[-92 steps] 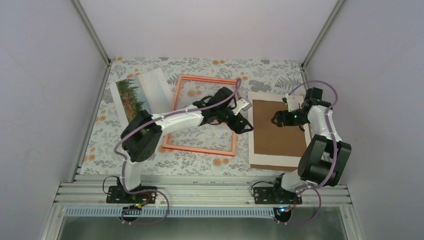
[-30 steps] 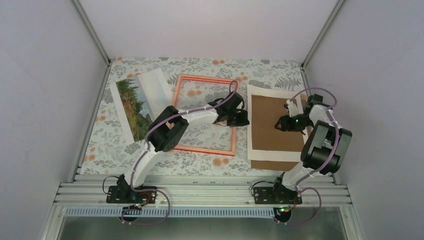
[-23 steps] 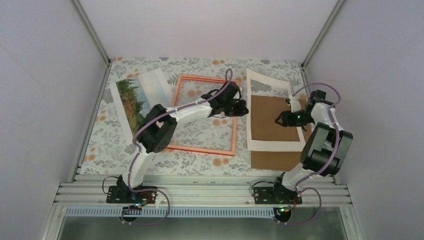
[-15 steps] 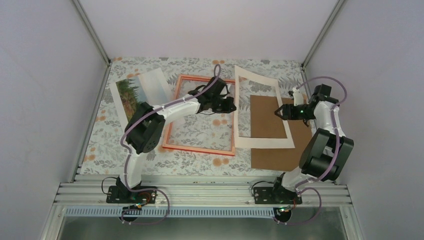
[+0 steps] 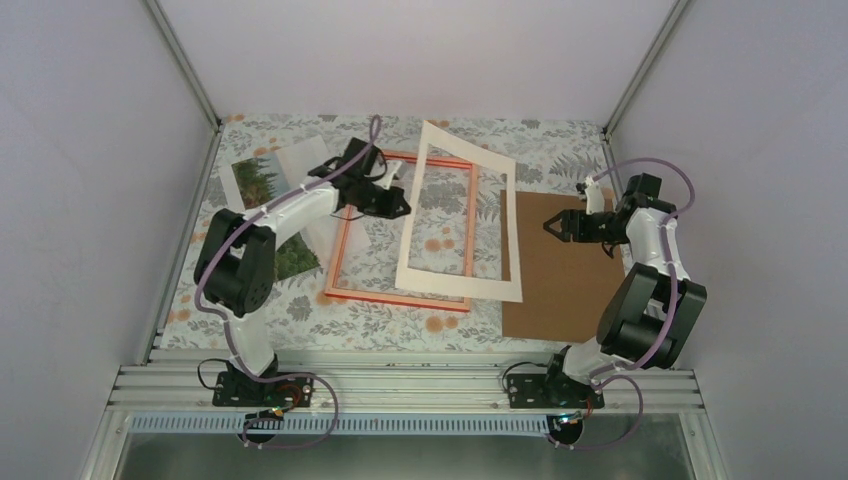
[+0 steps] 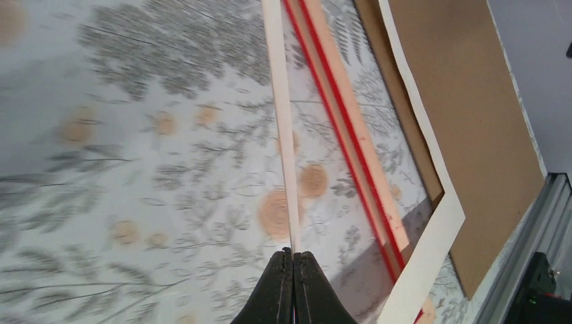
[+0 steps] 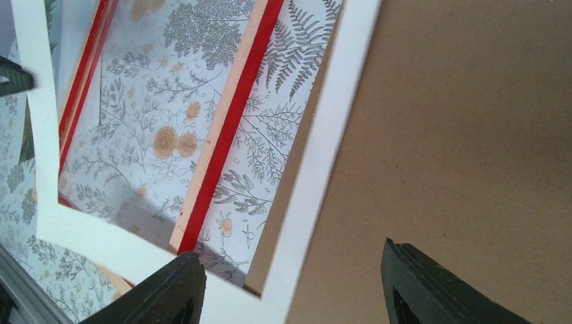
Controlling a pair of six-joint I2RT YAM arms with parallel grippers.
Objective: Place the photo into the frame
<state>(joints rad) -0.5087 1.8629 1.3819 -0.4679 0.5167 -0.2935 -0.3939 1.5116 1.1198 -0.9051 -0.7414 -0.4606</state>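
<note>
The photo (image 5: 258, 178) lies face up at the far left of the table, partly hidden by my left arm. To its right the red frame (image 5: 343, 245) lies flat, its paler side up. A white mat board with a cut-out window (image 5: 459, 291) hangs tilted over the frame, and my left gripper (image 5: 401, 206) is shut on its left edge, which shows edge-on (image 6: 279, 121) above the closed tips (image 6: 293, 254). My right gripper (image 5: 553, 228) is open over the brown backing board (image 5: 560, 285), holding nothing (image 7: 289, 253).
The mat's near right corner (image 7: 322, 169) overlaps the backing board's left edge (image 7: 472, 135). The frame's right rail (image 7: 228, 131) runs under the mat. Floral cloth covers the table (image 5: 290, 310). Grey walls enclose the space, and a metal rail (image 5: 400, 385) runs along the near edge.
My left gripper has dragged the white mat leftward off the backing board and over the frame, lifting it. My right gripper has closed a little and risen slightly.
</note>
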